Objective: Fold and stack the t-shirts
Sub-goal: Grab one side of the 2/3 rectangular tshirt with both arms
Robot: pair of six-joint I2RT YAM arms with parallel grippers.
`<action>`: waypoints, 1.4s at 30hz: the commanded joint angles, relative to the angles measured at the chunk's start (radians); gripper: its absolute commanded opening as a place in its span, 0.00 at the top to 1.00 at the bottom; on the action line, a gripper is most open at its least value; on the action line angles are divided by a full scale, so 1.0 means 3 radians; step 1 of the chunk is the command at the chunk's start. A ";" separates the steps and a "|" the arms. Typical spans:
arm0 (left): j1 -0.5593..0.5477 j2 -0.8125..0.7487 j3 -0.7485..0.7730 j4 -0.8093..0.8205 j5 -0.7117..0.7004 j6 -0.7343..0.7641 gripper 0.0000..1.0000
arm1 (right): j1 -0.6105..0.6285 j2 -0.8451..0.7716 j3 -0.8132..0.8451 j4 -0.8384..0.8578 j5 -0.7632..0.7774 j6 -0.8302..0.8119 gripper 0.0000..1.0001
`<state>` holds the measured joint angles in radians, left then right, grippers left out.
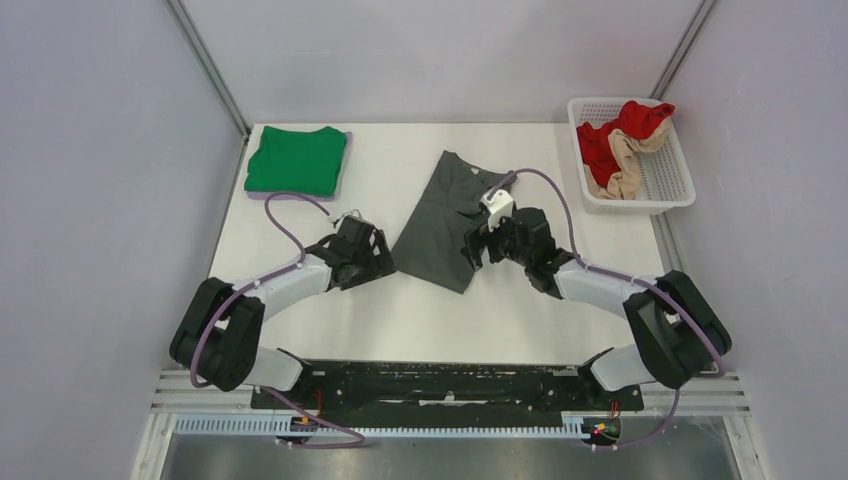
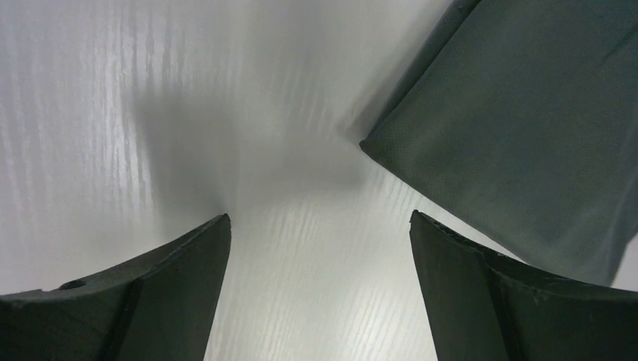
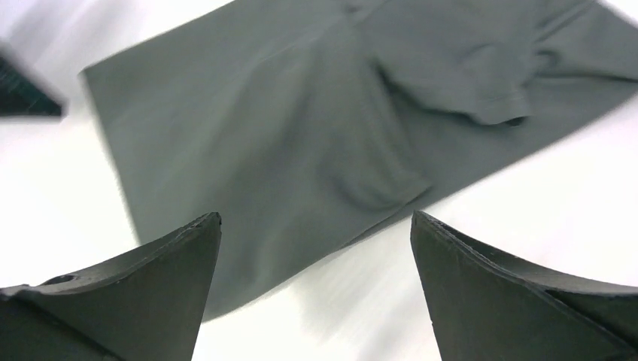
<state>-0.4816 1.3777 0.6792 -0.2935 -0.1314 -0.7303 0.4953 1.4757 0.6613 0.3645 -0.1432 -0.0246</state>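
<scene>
The dark grey t-shirt [image 1: 446, 218] lies folded lengthwise in a long strip at the table's middle, slanting from far right to near left. The bright green t-shirt [image 1: 296, 159] lies folded at the far left corner. My left gripper [image 1: 383, 257] is open and empty just left of the grey shirt's near corner [image 2: 527, 135]. My right gripper [image 1: 476, 248] is open and empty at the shirt's right edge, near its near end [image 3: 301, 143]. Nothing sits between either pair of fingers.
A white lattice basket [image 1: 668, 178] stands at the far right with red [image 1: 625, 130] and beige [image 1: 625, 165] garments in it. The white table [image 1: 400, 320] shows bare between the shirts and the arm bases.
</scene>
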 commanded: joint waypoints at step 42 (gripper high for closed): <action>-0.0028 0.0003 -0.0259 0.0346 0.0205 -0.0654 0.98 | 0.1723 0.0432 0.0353 -0.1342 0.0888 -0.1076 1.00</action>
<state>-0.4812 1.4967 0.6655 -0.1028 -0.0448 -0.9005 0.9939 1.6135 0.7708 -0.0452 0.1226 -0.3767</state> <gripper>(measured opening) 0.037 0.102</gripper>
